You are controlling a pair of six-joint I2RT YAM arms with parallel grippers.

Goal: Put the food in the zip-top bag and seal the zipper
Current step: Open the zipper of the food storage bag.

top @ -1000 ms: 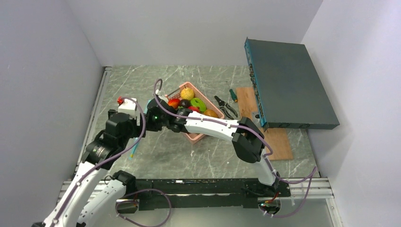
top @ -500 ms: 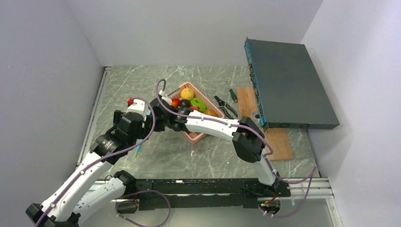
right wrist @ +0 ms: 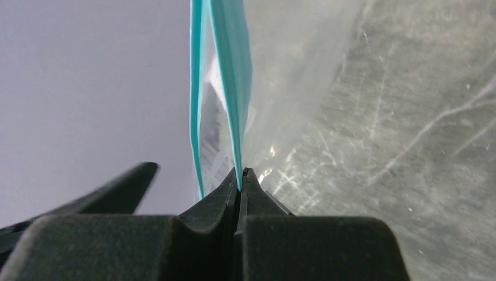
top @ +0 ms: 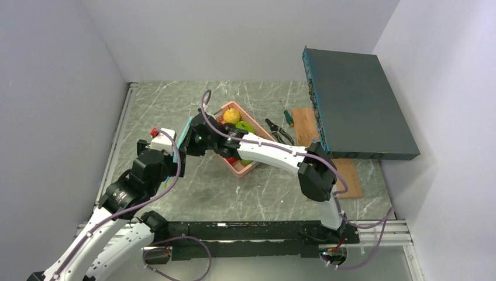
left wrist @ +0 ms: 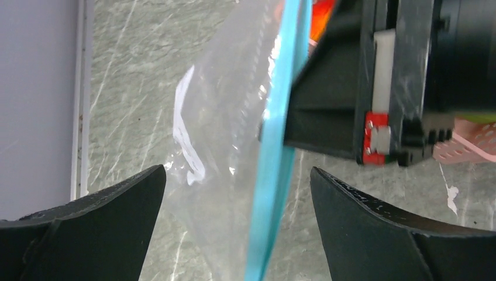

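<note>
The clear zip-top bag (left wrist: 219, 140) hangs above the table, held up by its teal zipper (left wrist: 274, 170). My right gripper (right wrist: 240, 172) is shut on one lip of the zipper (right wrist: 231, 76); the other lip (right wrist: 195, 105) hangs free beside it. My left gripper (left wrist: 237, 172) is open, its jaws wide either side of the zipper without touching it. In the top view the zipper (top: 185, 132) shows between my left gripper (top: 178, 153) and my right gripper (top: 190, 138). The food (top: 231, 115) lies in the pink basket (top: 244, 168), partly hidden by the right arm.
A large dark flat box (top: 360, 105) leans at the right over a wooden board (top: 346, 172). Hand tools (top: 278, 131) lie beside the basket. A metal rail (top: 117, 146) runs along the left table edge, with walls close on three sides.
The right gripper still holds the bag's zipper edge above the table and has moved only a little. The left gripper pulled back a little and now faces the raised zipper.
</note>
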